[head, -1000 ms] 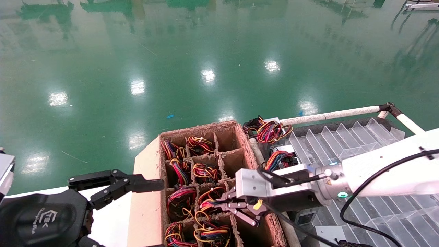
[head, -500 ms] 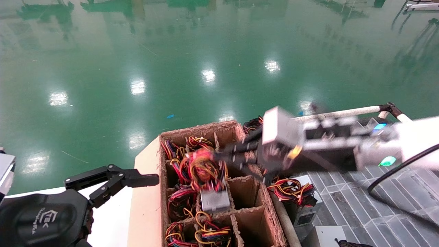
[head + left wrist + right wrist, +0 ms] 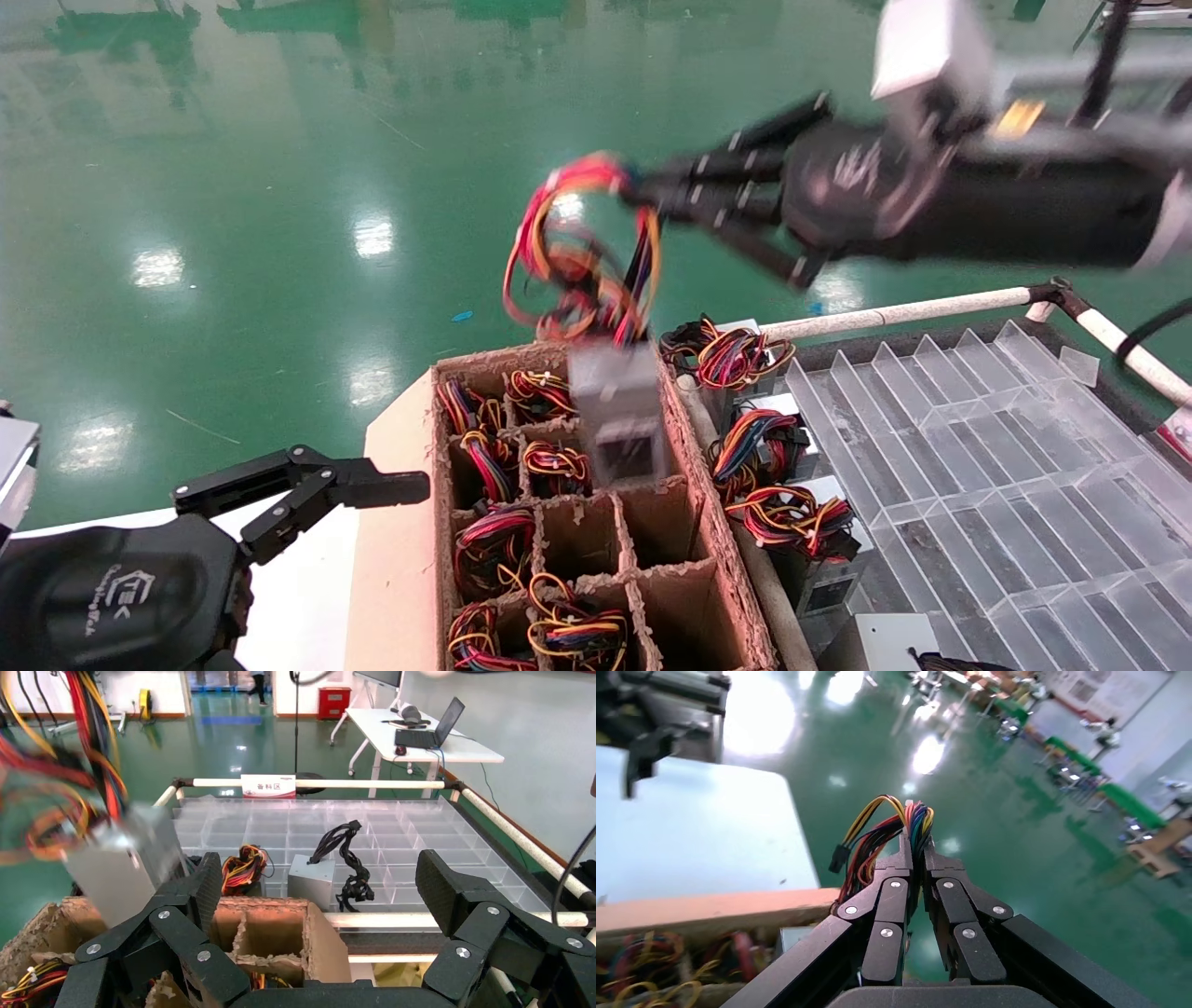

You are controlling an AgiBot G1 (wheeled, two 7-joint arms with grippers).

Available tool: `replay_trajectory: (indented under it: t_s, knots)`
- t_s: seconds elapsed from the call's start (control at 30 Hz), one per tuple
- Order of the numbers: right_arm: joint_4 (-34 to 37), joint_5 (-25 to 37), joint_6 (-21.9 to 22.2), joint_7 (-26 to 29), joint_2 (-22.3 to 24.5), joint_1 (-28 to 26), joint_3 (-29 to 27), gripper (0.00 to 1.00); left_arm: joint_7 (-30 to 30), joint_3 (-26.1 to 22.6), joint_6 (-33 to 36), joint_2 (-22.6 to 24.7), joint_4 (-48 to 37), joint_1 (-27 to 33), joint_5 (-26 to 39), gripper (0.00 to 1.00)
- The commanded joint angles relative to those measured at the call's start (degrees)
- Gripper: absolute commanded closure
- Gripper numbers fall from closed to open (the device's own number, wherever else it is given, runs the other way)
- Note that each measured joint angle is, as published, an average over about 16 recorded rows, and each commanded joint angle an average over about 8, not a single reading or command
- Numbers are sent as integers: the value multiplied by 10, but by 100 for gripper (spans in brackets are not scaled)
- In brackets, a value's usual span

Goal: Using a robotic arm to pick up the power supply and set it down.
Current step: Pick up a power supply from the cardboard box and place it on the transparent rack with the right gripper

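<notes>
Left pincer (image 3: pixel 410 486): nearest me, parked low beside the cardboard crate's left side, fingers (image 3: pixel 204 888) spread wide with nothing between them.
Cardboard crate (image 3: pixel 726 578): divided into cells; many hold wire bundles, the right column is bare cardboard.
Other units (image 3: pixel 792 522): a few stand just right of the crate, at the edge of the clear divider tray (image 3: pixel 978 447).
Power supply (image 3: pixel 619 410): hanging in the air above the crate's far right corner, grey box lowest, dangling from its looped red, yellow and black wires (image 3: pixel 577 252).
Right pincer (image 3: pixel 638 191): high above the green floor (image 3: pixel 279 186), closed tight on the top of the wire loop.
</notes>
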State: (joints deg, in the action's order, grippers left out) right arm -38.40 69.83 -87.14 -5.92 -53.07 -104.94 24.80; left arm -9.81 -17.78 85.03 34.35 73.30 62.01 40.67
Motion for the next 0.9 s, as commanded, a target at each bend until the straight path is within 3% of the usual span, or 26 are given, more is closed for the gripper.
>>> replay_trajectory:
  t_s: [0.03,0.2,0.43,0.9]
  knots:
    - [28,0,-11,-10,-1,-26,-1,100,0,0,0,0,0,0,0,0]
    - [125,25,3,-48,0,-87,5,100,0,0,0,0,0,0,0,0]
    - [234,87,108,-93,-5,-153,27,100,0,0,0,0,0,0,0,0]
    - [341,189,256,-154,-22,-209,84,100,0,-1,0,0,0,0,0,0]
